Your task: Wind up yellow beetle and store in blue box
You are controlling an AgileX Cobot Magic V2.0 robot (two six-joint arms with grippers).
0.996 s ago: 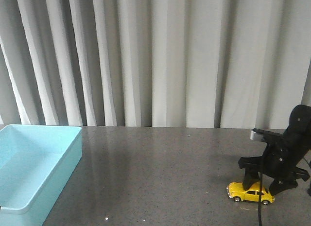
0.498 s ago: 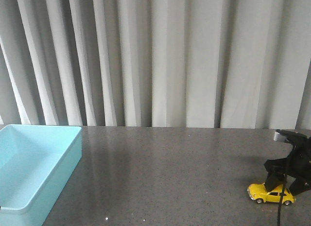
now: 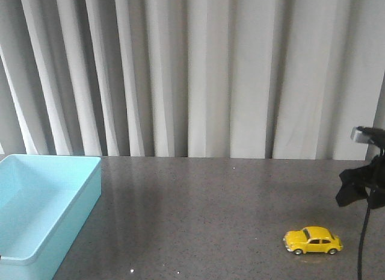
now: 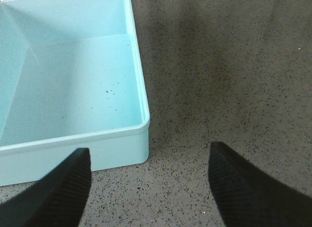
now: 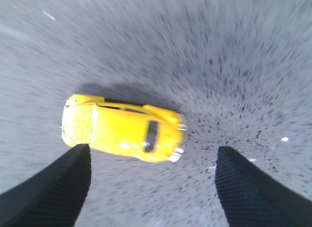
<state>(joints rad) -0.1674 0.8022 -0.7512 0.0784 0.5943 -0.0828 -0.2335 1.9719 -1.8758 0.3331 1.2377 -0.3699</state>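
Front view: yellow beetle [image 3: 313,241] sits alone on the dark speckled surface [image 3: 204,220], all four wheels down, toward the right side, well apart from the blue box [image 3: 42,208] at far left. Right gripper [image 5: 153,188] hangs above the car, fingers [image 5: 53,188] spread wide, gripping nothing; the right wrist view is blurred. Left gripper [image 4: 146,188] hovers just beside the box's corner, fingers [image 4: 253,188] wide apart too, nothing between them.
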